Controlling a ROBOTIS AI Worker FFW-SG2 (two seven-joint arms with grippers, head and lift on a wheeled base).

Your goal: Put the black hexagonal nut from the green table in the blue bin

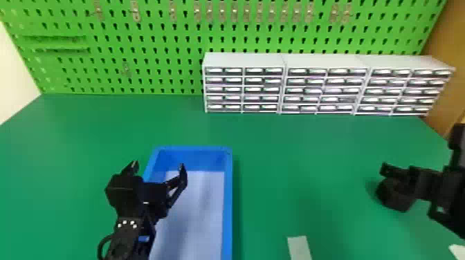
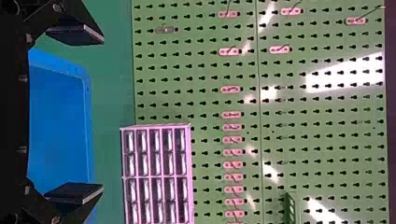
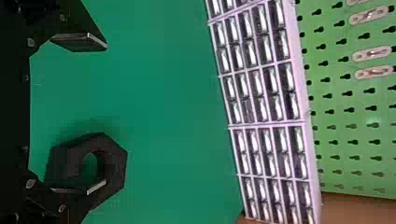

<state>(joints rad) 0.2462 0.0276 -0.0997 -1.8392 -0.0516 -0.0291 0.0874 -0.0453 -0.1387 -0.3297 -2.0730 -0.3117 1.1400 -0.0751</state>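
On the right of the green table (image 1: 328, 166) the black hexagonal nut (image 1: 396, 198) lies flat, with my right gripper (image 1: 424, 181) above and beside it. The right wrist view has the right gripper (image 3: 103, 115) open; one finger overlaps the nut (image 3: 114, 163) in front of its hole, and nothing is held between the two. My left gripper (image 1: 158, 166) is over the left wall of the blue bin (image 1: 227, 193), open and holding nothing. In the left wrist view, the left gripper (image 2: 101, 114) has its fingers wide apart, the bin (image 2: 58, 116) behind them.
White drawer cabinets (image 1: 244, 60) stand at the table's back, against a green pegboard (image 1: 155, 45). A pale strip (image 1: 299, 247) lies near the front edge between bin and nut. A white piece (image 1: 458, 250) shows at the bottom right corner.
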